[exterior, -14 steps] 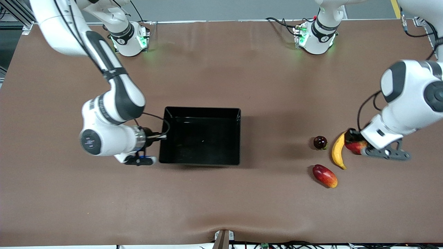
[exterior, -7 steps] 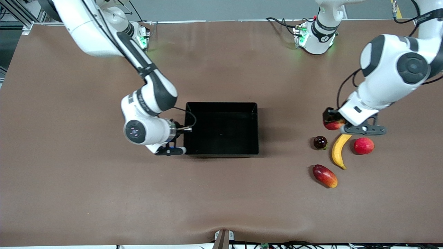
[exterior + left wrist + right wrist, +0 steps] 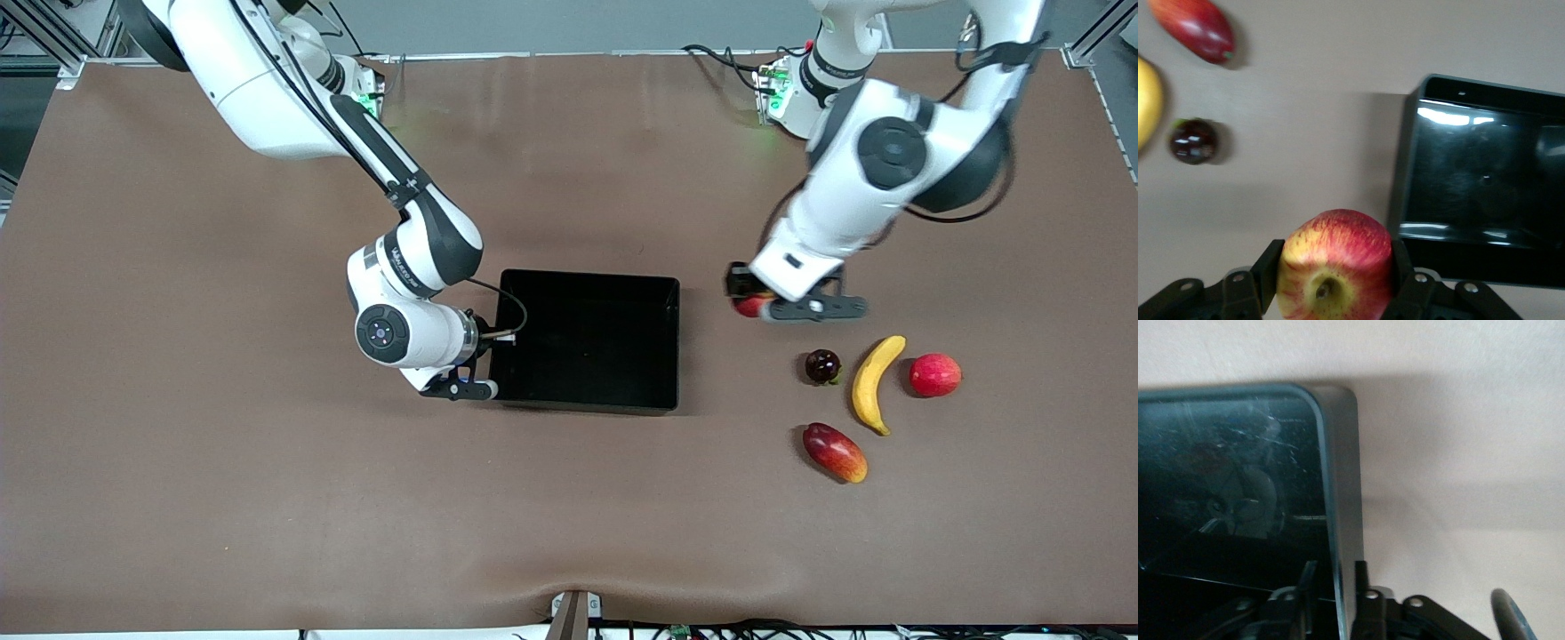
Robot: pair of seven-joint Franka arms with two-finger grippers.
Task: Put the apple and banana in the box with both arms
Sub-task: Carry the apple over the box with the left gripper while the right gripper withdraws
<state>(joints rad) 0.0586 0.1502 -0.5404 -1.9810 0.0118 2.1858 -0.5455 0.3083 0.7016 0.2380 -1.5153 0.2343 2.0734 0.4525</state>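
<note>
White jointed arms, black bands, thin black cables, green-lit bases, black pincers

Robotics lab: brown-matted table (image 3: 178, 462), bolted arm bases (image 3: 333, 107).

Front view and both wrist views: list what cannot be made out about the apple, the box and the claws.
- Apple: front view shows only a red sliver; the left claw and wrist cover the rest.
- Left claw: left wrist view's bottom edge cuts off its fingers beside the apple.
- Box: right wrist view shows one corner only, edges cutting the rest.
- Right claw: front view hides the fingers opening around the box wall under the wrist.
</note>
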